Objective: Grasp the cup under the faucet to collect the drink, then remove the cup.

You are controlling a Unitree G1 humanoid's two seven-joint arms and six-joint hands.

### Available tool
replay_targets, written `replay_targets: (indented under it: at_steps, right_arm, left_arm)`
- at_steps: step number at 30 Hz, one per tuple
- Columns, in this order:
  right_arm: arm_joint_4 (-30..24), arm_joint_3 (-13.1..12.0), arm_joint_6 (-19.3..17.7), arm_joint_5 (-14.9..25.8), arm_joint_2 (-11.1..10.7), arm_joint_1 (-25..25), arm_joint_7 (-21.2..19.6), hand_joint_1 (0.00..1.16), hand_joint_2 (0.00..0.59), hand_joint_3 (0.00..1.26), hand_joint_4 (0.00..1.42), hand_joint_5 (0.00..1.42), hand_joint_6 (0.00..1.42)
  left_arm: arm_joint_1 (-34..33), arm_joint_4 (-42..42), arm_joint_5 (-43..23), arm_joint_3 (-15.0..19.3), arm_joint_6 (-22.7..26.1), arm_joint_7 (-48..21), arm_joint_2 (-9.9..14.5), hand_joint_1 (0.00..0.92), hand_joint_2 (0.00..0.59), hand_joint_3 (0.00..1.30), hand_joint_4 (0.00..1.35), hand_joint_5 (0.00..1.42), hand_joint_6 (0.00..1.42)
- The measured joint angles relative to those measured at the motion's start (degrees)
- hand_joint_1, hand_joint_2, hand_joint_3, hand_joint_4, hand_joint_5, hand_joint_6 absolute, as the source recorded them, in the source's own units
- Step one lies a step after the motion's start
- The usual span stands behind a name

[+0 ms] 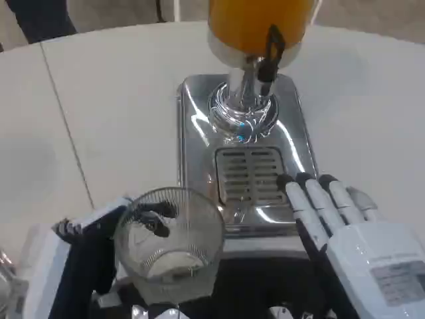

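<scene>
A clear ribbed cup (171,242), glassy and round with fine vertical fluting along its rim, sits in the lower left of the frame, upright and seemingly without liquid in it, though its transparency makes this hard to confirm. The left hand (80,256) grips it: black and white fingers (154,222) show through the cup wall, wrapped around its far side, and the white back of the hand lies along the lower left edge. The cup stands just in front of and to the left of the drip grille, not under the faucet. The dispenser base (199,126) is a rectangular block of polished chrome with rounded corners, mirror-bright and reflecting light, occupying the centre of the frame. Set into it is a slotted metal drip grille (249,174). Above the grille rises a shiny round pedestal (240,109), carrying a tank of orange drink (255,20) at the top centre. A black faucet lever (271,53) hangs at the front of the tank. The right hand (345,232) lies in the lower right, white back uppermost, its fingers (302,199) extended and slightly apart, holding nothing, their black tips hovering above the right edge of the base beside the grille. The table (99,100) is smooth, matt white.
</scene>
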Motion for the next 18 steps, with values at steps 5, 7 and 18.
replay_targets:
  at_steps: [5, 7, 18]
  right_arm:
    - [-1.3, -0.47, -0.04, 0.02, 0.71, 0.87, 0.03, 0.54, 0.388, 0.0, 0.0, 0.0, 0.05]
    - [-1.91, -0.88, -0.04, 0.03, 0.86, 0.93, 0.04, 0.54, 0.389, 0.0, 0.0, 0.0, 0.05]
    - [-2.19, -2.5, 0.4, -0.16, 3.17, 2.46, 0.67, 0.55, 0.395, 0.0, 0.0, 0.0, 0.05]
  left_arm:
    - [-0.01, -0.76, 0.63, -0.2, 0.44, -0.6, -1.46, 0.601, 0.0, 1.12, 1.04, 1.42, 1.42]
    - [-0.5, -0.77, 0.98, -0.22, 0.79, -0.79, -1.89, 0.601, 0.0, 1.12, 1.04, 1.42, 1.42]
    - [-3.34, 0.29, 2.59, -1.1, 2.85, -1.28, -4.62, 0.601, 0.0, 1.12, 1.04, 1.42, 1.42]
